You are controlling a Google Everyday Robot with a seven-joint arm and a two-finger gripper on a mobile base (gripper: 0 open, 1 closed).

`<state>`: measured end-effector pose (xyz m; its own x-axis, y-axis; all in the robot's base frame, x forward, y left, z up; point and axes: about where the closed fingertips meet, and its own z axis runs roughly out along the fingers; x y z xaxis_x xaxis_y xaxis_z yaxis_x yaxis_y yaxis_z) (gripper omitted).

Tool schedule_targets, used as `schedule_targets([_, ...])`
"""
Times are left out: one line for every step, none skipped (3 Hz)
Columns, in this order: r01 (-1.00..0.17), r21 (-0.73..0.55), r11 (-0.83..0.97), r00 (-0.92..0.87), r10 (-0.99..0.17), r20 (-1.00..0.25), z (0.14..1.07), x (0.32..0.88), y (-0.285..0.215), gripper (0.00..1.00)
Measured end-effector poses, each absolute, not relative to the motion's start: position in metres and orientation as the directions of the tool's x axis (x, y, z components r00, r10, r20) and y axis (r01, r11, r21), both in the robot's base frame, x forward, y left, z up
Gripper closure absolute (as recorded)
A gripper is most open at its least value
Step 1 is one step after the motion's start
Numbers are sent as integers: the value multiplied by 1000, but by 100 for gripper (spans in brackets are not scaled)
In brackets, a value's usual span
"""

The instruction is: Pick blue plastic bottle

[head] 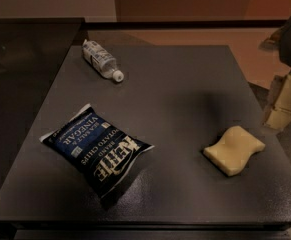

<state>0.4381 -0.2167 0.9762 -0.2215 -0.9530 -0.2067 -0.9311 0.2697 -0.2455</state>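
Camera view looks down on a dark grey table from its near edge. Closest, on the left half, lies a dark blue chip bag, flat on the surface and turned at an angle, its white lettering upside down from this side. To its right, well apart from it and near the table's right edge, rests a pale yellow sponge with a wavy outline.

Farther back and at the right margin, beyond the table's right edge, the gripper shows as cream-coloured blocks beneath a dark part of the arm. It is cut off by the margin, holds nothing that can be seen, and touches none of the objects. It is open.

Farthest away, near the far left corner of the table, the blue plastic bottle lies on its side. It is small and shorter than the chip bag is long. Its body is clear plastic, a white label with blue marking wraps the end toward the far left, and its white cap points toward the near right. It lies apart from the chip bag and well apart from the sponge and the gripper.
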Motion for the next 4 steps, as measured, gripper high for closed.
schedule_targets([-931, -246, 270, -221, -953, -207, 976, 438, -217, 0])
schedule_targets([-929, -248, 276, -220, -948, -231, 971, 449, -201, 0])
schedule_targets([-929, -236, 286, -223, -939, -260, 960, 471, -178, 0])
schedule_targets([-926, -215, 310, -240, -924, -298, 950, 502, -152, 0])
